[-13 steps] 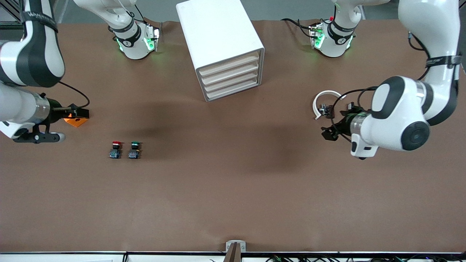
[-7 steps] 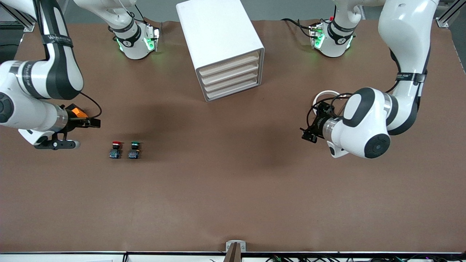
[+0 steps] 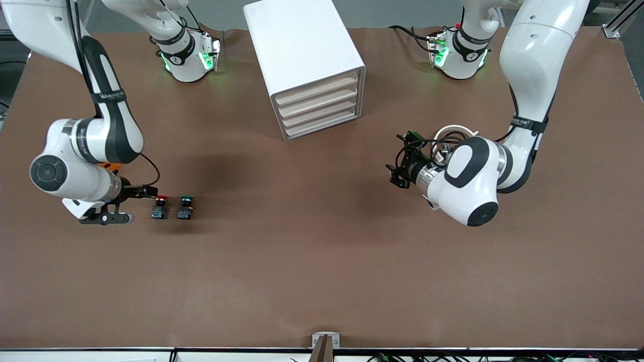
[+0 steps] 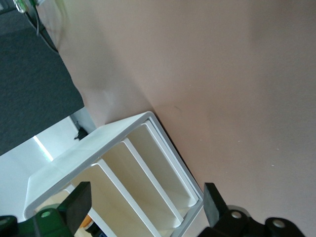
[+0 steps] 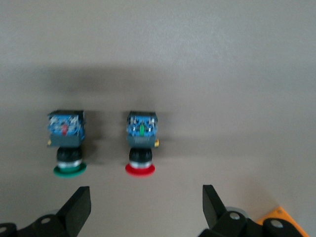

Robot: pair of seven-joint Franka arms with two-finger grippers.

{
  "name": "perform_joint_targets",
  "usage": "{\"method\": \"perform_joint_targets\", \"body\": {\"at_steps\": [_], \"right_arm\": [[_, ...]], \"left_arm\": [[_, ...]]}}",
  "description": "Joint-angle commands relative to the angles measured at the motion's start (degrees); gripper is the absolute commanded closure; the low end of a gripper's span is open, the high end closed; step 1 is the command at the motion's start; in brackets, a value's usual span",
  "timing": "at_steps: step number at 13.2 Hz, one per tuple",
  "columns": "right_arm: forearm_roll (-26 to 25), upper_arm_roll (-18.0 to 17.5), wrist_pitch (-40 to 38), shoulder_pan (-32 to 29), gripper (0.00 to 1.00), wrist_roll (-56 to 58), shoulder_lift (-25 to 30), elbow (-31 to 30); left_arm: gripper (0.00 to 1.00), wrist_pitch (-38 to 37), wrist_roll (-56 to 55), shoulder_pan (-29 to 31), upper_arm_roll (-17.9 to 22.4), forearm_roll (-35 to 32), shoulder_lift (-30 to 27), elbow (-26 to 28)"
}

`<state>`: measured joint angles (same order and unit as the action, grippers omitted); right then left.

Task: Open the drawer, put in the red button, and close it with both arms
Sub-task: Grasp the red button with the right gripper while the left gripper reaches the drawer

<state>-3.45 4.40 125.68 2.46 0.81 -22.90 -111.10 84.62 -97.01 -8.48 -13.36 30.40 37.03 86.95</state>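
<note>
Toward the right arm's end of the table (image 3: 322, 281), the right gripper (image 3: 149, 191) has swung in over the last second from the table's edge and now hangs low just beside the red button (image 3: 160, 200), where a second ago it was well apart from it, over an orange block (image 3: 106, 164) that now mostly hides under the wrist. The red button (image 5: 140, 168) has not moved: it lies on the table next to the green button (image 3: 186, 200), both well nearer the front camera than the cabinet (image 3: 307, 60). In the right wrist view the red cap sits between the two fingers (image 5: 79, 205), which stand wide apart with nothing in them.

The left gripper (image 3: 397, 173) has also travelled, from the left arm's edge of the table toward the middle, and now points at the cabinet's front. Its fingers (image 4: 212, 205) are spread wide and empty, and its wrist view looks at the white drawer fronts. The drawer (image 3: 317, 86), the top one of four, is shut.

I judge that both arms are closing in at once: the left on the drawer to pull it out, the right on the button to lift it. Neither has made contact yet.

The right arm is folded with its elbow high and forearm nearly level; the left arm bends down from its base, wrist turned toward the cabinet, over a white ring (image 3: 455, 129).
</note>
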Motion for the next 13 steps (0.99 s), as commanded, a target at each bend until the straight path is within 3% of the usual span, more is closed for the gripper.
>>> {"method": "perform_joint_targets", "body": {"at_steps": [1, 6, 12, 13], "right_arm": [[-0.9, -0.4, 4.4, -0.8, 0.0, 0.6, -2.9, 0.1], [-0.8, -0.4, 10.1, -1.1, 0.0, 1.3, -6.7, -1.1], [-0.5, -0.4, 10.8, -0.8, 0.0, 1.3, -7.8, -2.6], [-0.5, -0.4, 10.7, -0.8, 0.0, 1.3, -7.9, -2.6]], "left_arm": [[0.0, -1.7, -3.1, -2.5, 0.1, 2.2, 1.6, -1.2], [0.0, -1.0, -21.2, -10.7, 0.2, 6.4, 6.0, -1.7], [0.0, 0.3, -25.6, -15.8, 0.4, 14.5, 9.5, -2.0], [0.04, 0.4, -25.7, -16.0, 0.5, 16.2, 9.8, -2.0]]}}
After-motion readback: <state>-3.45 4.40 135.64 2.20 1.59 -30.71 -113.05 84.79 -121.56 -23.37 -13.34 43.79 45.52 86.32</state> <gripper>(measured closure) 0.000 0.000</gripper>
